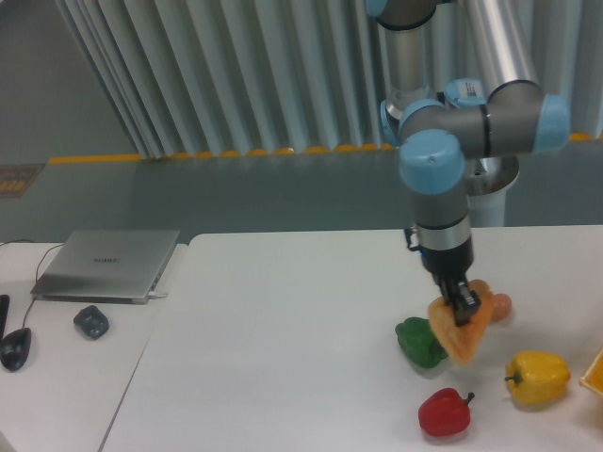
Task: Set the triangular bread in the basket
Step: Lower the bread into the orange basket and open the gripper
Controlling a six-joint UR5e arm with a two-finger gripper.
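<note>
While arm hangs vertical, fingers [464, 308] clamp triangular bread [462, 331].

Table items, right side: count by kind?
Bell peppers: 3, green, red, yellow
Triangular bread: 1, held in the gripper
Small reddish-orange item behind the bread: 1, too hidden to name
Basket: 1, only an orange corner at the frame edge
Total: 6
</note>
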